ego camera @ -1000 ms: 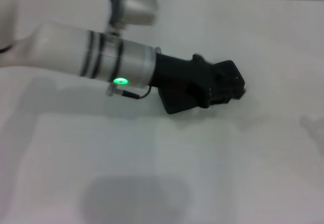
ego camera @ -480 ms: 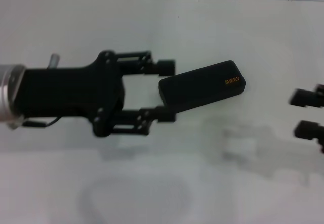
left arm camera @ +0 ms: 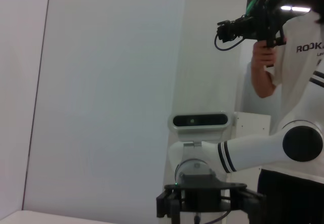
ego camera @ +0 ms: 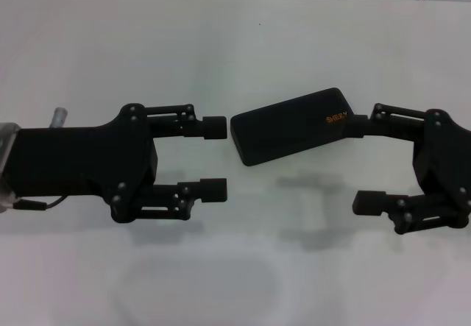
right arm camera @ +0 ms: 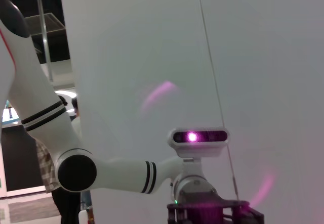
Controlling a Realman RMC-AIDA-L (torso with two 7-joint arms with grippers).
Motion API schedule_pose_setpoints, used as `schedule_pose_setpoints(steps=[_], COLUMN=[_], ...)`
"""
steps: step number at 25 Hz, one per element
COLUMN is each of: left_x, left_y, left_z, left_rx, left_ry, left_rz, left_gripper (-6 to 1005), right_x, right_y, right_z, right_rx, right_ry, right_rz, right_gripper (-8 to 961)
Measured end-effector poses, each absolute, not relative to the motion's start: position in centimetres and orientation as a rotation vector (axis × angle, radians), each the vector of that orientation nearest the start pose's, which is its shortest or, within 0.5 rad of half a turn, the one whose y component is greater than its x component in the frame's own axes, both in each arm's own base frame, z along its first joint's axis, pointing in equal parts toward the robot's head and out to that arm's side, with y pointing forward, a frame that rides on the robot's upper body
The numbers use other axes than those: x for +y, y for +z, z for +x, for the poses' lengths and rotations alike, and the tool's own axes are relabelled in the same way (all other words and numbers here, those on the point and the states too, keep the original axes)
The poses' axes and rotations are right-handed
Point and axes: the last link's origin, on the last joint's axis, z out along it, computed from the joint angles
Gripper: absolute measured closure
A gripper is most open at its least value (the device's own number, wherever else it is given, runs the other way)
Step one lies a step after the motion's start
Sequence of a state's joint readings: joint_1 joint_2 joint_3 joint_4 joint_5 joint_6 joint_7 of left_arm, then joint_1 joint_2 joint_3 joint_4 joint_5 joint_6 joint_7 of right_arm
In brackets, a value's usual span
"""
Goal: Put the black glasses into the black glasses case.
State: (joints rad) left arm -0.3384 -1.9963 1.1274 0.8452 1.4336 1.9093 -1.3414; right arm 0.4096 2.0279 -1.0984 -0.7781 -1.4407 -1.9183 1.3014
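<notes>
- I see the black glasses case (ego camera: 293, 125) shut, lying slantwise on the white worktop (ego camera: 243, 39) about midway between its left and right edges, orange lettering toward the right.
- My left gripper (ego camera: 215, 158) sits just left of the case, fingers spread wide, nothing between them.
- My right gripper (ego camera: 362, 165) faces it from the right, also spread and empty, its far finger (ego camera: 357, 126) at the case's right end.
- I cannot find the glasses in any view.

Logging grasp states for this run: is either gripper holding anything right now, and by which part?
Nothing is held. The left gripper and right gripper are both open, flanking the closed black glasses case on the table.
</notes>
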Motion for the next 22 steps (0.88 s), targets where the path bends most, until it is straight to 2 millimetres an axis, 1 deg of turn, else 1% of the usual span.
schedule_pose_setpoints(steps=[6,22], left_x=[26.2,25.9], left_y=[3.9,3.7], left_z=[-22.3,-22.8], left_rx=[-0.187,-0.198], left_ry=[-1.21,-1.203], left_rz=[-2.908,-2.907], left_gripper=[299,299], right_x=[27.5,27.2], right_y=[2.1,1.7], right_z=[19.3,19.5], right_rx=[0.104,0.132], right_ry=[1.337,1.34], right_rz=[-2.926,-2.938], right_gripper=[86,85])
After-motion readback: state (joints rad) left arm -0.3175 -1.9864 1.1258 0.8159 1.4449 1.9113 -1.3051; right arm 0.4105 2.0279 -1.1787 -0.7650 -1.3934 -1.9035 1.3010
